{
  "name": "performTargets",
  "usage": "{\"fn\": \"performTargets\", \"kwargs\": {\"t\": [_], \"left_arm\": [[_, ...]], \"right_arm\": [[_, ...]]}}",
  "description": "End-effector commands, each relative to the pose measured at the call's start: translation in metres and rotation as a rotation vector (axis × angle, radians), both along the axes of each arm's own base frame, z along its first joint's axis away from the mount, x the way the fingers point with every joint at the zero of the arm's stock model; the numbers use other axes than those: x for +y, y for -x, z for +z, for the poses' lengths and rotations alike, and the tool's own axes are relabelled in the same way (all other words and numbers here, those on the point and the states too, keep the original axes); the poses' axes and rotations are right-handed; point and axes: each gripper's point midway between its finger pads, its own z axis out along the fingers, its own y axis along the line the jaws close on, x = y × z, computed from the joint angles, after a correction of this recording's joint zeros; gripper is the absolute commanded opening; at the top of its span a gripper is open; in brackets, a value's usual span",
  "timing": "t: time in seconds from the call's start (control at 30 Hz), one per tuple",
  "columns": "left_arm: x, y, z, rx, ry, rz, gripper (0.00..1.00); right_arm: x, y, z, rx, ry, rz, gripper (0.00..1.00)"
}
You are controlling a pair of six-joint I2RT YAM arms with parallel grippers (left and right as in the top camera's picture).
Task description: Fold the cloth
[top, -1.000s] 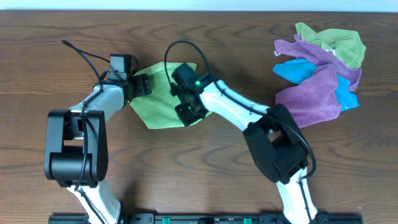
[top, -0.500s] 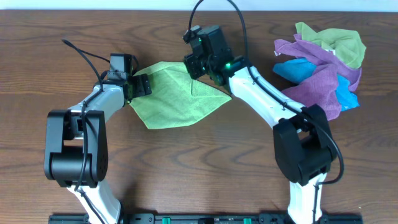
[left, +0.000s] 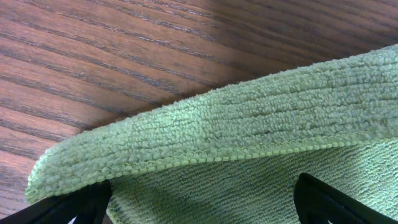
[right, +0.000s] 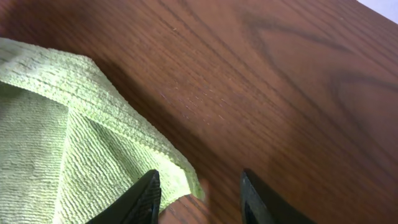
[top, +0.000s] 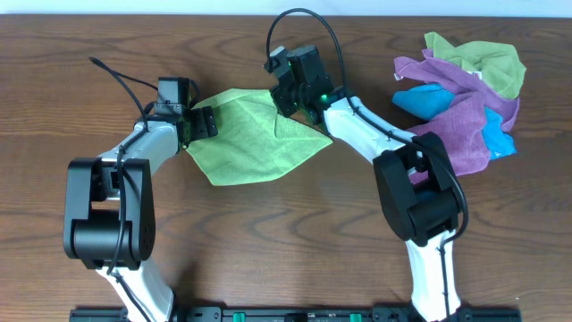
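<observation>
Left gripper (left: pixel 199 208) sits spread at the green cloth's (top: pixel 255 139) left corner, the folded hem lying between its fingers (left: pixel 74 202). Right gripper (right: pixel 199 194), jaws parted and gripping nothing, hangs by the cloth's far corner. Heaped purple, blue and green cloths (top: pixel 465 107) lie well apart, rightward.

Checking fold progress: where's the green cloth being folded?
Overhead: the green cloth lies left of centre, its left corner at the left end effector, its upper right edge by the right end effector.

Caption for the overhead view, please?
Both arms reach the green cloth on a wooden table; a pile of mixed cloths lies off to the right.
</observation>
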Motion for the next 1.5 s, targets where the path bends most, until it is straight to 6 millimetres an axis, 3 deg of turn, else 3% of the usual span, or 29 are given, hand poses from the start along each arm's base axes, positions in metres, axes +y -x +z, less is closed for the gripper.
{"fn": "performTargets", "kwargs": {"t": [0.0, 0.33, 0.4, 0.5, 0.67, 0.77, 0.93, 1.03, 1.13, 1.27, 1.3, 1.47], "left_arm": [[-0.004, 0.013, -0.017, 0.066, 0.04, -0.01, 0.96], [-0.005, 0.013, -0.017, 0.066, 0.043, -0.011, 0.96], [-0.005, 0.013, -0.017, 0.066, 0.043, -0.011, 0.96], [-0.005, 0.013, -0.017, 0.066, 0.043, -0.011, 0.96], [-0.008, 0.015, -0.018, 0.077, 0.058, -0.019, 0.96], [-0.009, 0.021, -0.021, 0.102, 0.065, -0.022, 0.96], [-0.009, 0.033, -0.025, 0.155, 0.057, -0.034, 0.96], [-0.009, 0.039, -0.028, 0.182, 0.046, -0.059, 0.96], [-0.009, 0.039, -0.027, 0.182, 0.041, -0.068, 0.96], [-0.008, 0.047, -0.03, 0.217, 0.038, -0.065, 0.98], [-0.007, 0.053, -0.031, 0.239, 0.038, -0.063, 1.0], [-0.006, 0.089, -0.038, 0.392, 0.052, -0.014, 0.88]], "right_arm": [[-0.001, 0.004, -0.017, 0.028, 0.023, 0.027, 0.4], [0.013, 0.018, -0.027, 0.098, -0.043, 0.092, 0.35], [0.013, 0.018, -0.027, 0.098, -0.043, 0.092, 0.26], [0.013, 0.017, -0.027, 0.099, -0.047, 0.086, 0.01], [0.009, 0.009, -0.023, 0.098, -0.085, 0.018, 0.01], [-0.006, -0.01, -0.014, 0.071, -0.1, -0.087, 0.01], [-0.062, -0.041, -0.008, 0.02, -0.061, -0.373, 0.01], [-0.077, -0.05, -0.003, 0.027, -0.087, -0.428, 0.01], [-0.061, -0.042, 0.0, 0.088, -0.12, -0.309, 0.01], [-0.034, -0.011, 0.006, 0.208, -0.109, -0.148, 0.01], [-0.03, -0.005, 0.007, 0.227, -0.094, -0.13, 0.01], [-0.025, 0.02, 0.019, 0.317, -0.04, -0.113, 0.01]]}}
